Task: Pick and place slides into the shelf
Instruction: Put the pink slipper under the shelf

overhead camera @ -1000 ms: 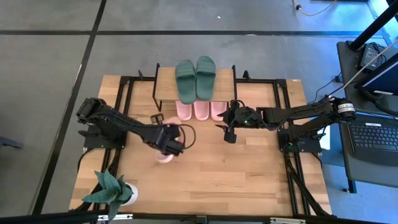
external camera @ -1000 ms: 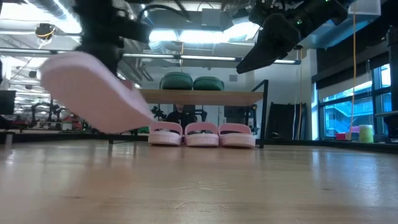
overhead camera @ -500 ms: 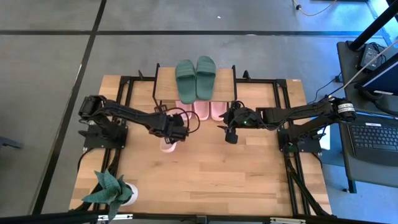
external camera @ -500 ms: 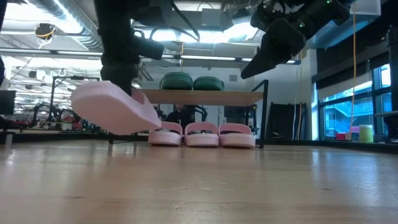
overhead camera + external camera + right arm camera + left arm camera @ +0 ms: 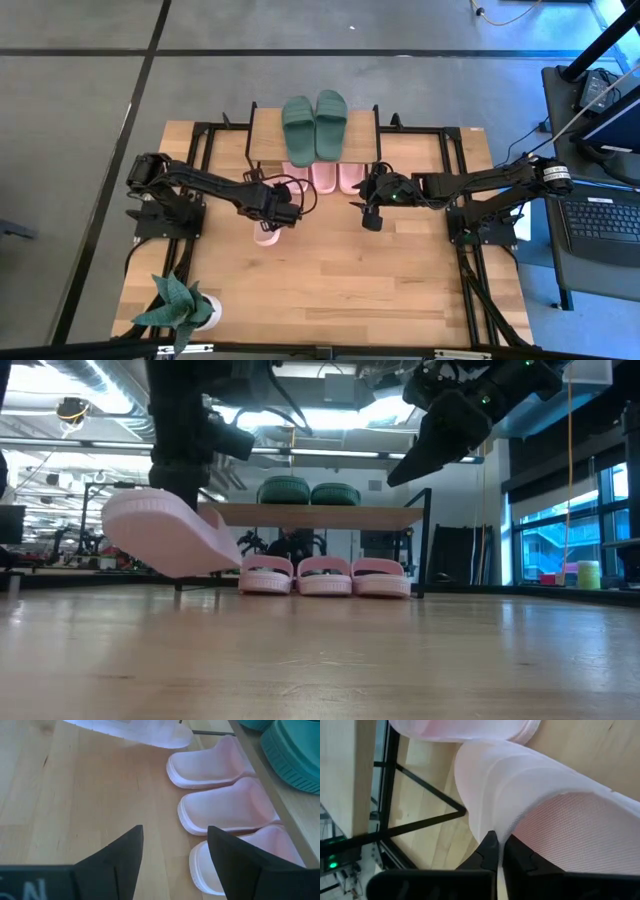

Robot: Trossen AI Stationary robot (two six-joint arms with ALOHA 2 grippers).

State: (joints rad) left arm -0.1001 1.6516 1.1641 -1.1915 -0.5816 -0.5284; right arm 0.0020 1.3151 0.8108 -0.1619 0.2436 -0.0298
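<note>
The left gripper (image 5: 283,212) fingers pinch a light, floppy-looking pink slide (image 5: 165,538) by its strap, while the right gripper (image 5: 369,217) fingers gape empty.

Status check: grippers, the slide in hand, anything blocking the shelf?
Left gripper shut on pink slide, airborne left of shelf. Right gripper open, hovering before three shelved pink slides. Green pair on top. Nothing blocking.

My counter (image 5: 330,270) carries the shelf (image 5: 265,133) at its far edge, three pink slides (image 5: 325,575) beneath, green pair (image 5: 315,125) on top.
</note>
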